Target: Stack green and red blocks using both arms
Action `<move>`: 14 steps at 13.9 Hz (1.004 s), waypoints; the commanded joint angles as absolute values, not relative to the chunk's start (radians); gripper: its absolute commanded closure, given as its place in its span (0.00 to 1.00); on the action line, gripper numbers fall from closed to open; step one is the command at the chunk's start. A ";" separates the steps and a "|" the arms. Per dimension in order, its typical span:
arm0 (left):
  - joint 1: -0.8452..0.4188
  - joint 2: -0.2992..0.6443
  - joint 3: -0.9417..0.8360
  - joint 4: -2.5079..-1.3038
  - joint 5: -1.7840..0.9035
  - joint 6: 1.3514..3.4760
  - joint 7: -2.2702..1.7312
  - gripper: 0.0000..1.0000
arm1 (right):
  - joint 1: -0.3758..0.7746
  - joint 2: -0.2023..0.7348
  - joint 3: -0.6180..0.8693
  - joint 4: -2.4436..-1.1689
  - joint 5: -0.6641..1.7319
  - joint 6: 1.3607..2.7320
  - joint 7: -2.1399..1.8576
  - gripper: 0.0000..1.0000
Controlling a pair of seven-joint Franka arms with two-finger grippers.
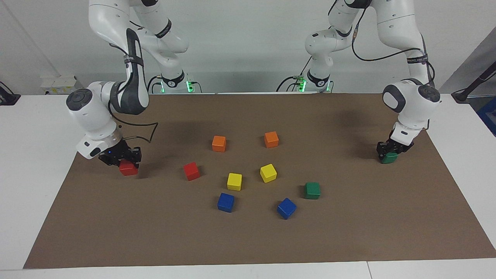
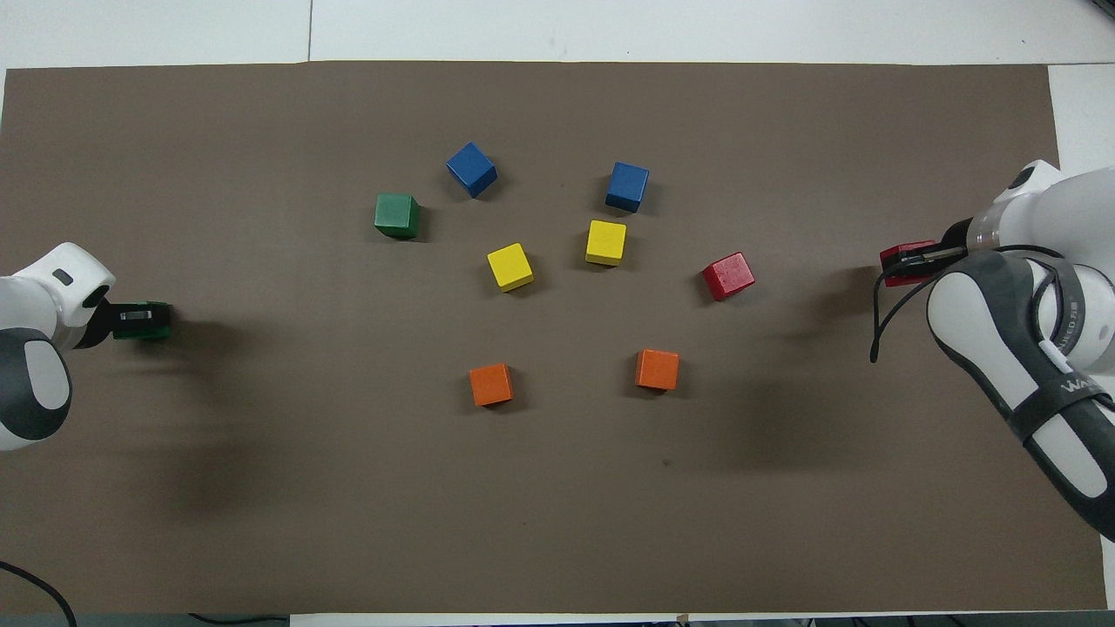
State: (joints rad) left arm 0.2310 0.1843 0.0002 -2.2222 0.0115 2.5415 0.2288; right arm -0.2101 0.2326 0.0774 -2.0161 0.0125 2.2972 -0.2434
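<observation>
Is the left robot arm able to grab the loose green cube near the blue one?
Probably not yet: the left gripper already sits on another green cube, though nothing blocks the loose green cube.

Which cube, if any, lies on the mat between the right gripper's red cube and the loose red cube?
None. The right gripper holds a glossy red cube; only bare brown mat lies between it and the loose red cube.

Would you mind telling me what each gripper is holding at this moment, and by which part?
The right gripper holds a red block by its upper sides; the left gripper is on a green block likewise.
</observation>
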 commanded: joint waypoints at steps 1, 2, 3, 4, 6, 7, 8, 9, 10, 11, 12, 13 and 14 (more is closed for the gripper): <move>0.239 0.190 -0.012 -2.179 0.011 2.498 0.245 0.00 | -0.227 0.249 0.091 -2.043 0.015 2.350 -0.275 1.00; 0.236 0.192 -0.012 -2.143 0.011 2.447 0.245 0.00 | -0.227 0.250 0.091 -2.054 0.015 2.364 -0.282 1.00; 0.233 0.193 -0.012 -2.093 0.011 2.389 0.245 0.00 | -0.227 0.252 0.091 -2.060 0.015 2.376 -0.284 1.00; 0.233 0.195 -0.012 -2.050 0.011 2.337 0.244 0.00 | -0.227 0.252 0.091 -2.065 0.015 2.378 -0.284 1.00; 0.204 0.207 -0.018 -1.959 0.002 2.249 0.220 0.00 | -0.227 0.252 0.091 -2.080 0.014 2.396 -0.285 1.00; 0.155 0.213 -0.012 -1.915 -0.032 2.203 0.148 0.00 | -0.227 0.252 0.091 -2.089 0.015 2.407 -0.287 1.00; 0.106 0.225 -0.012 -1.878 -0.035 2.186 0.008 0.00 | -0.229 0.252 0.091 -2.091 0.015 2.408 -0.296 1.00; 0.053 0.236 -0.011 -1.864 -0.034 2.190 -0.158 0.00 | -0.232 0.255 0.091 -2.092 0.015 2.414 -0.308 1.00; 0.004 0.236 -0.011 -1.862 -0.032 2.197 -0.267 0.00 | -0.233 0.261 0.091 -2.095 0.015 2.427 -0.316 1.00; -0.029 0.242 -0.011 -1.849 -0.034 2.195 -0.335 0.00 | -0.233 0.261 0.091 -2.101 0.015 2.437 -0.321 1.00; -0.052 0.250 -0.011 -1.826 -0.034 2.186 -0.381 0.00 | -0.238 0.261 0.091 -2.103 0.015 2.441 -0.322 1.00; -0.067 0.262 -0.012 -1.798 -0.034 2.186 -0.415 0.00 | -0.241 0.261 0.091 -2.103 0.015 2.441 -0.322 1.00; -0.084 0.276 -0.014 -1.775 -0.037 2.186 -0.426 0.00 | -0.241 0.261 0.091 -2.106 0.015 2.442 -0.321 1.00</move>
State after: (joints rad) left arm -0.0645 0.2305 -0.0279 -1.8541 -0.0243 2.2162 -0.3867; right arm -0.2180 0.2646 0.0794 -2.0891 0.0125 2.4149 -0.2850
